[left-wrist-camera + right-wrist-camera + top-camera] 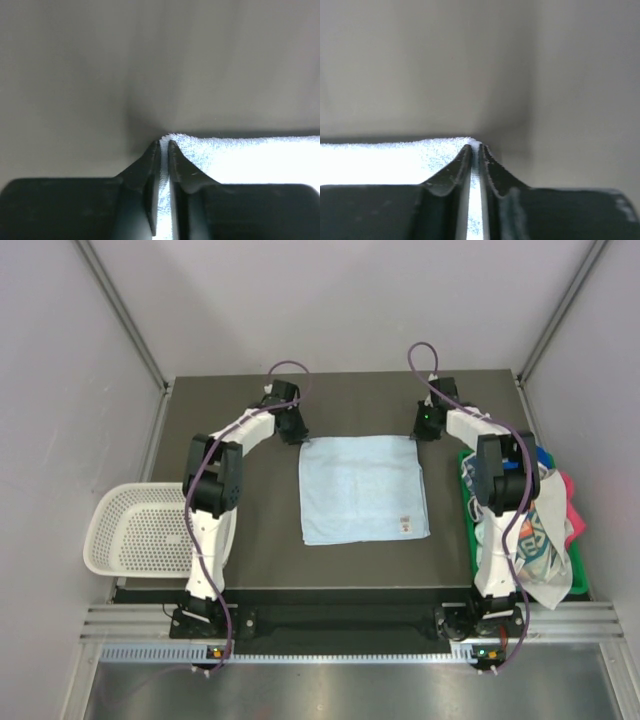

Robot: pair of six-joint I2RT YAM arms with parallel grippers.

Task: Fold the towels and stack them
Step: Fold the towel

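Note:
A pale blue towel (362, 488) lies spread flat on the dark table (250, 550), a small label near its front right corner. My left gripper (292, 430) sits at the towel's far left corner and is shut on that corner (164, 141); terry cloth shows between the jaws. At the far right corner, my right gripper (426, 426) is likewise shut on the pale blue towel (476, 146). More towels (545, 540), printed white, royal blue and pink, are heaped at the right.
A white mesh basket (140, 530) hangs off the table's left edge. A green tray (468, 502) at the right edge holds the heap of towels, partly hidden by the right arm. Grey walls stand close at the back, left and right.

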